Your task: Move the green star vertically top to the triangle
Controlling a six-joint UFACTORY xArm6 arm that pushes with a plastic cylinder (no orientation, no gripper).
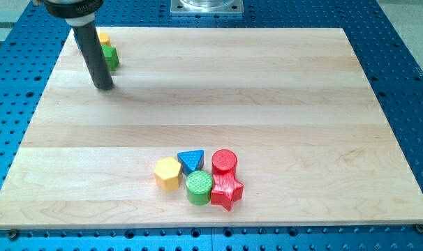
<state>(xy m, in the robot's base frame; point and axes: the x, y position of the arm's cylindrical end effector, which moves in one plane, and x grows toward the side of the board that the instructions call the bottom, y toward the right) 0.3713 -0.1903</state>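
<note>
A green block (112,57), likely the green star, lies at the board's top left, partly hidden behind the rod; its shape cannot be made out. A yellow block (103,38) touches it from above, also partly hidden. My tip (104,87) rests on the board just below and slightly left of the green block. The blue triangle (191,161) lies low in the middle of the board, in a cluster with a yellow hexagon (167,173), a red cylinder (224,162), a green cylinder (199,187) and a red star (227,189).
The wooden board (267,90) lies on a blue perforated table (407,84). A grey metal mount (206,7) stands at the view's top centre.
</note>
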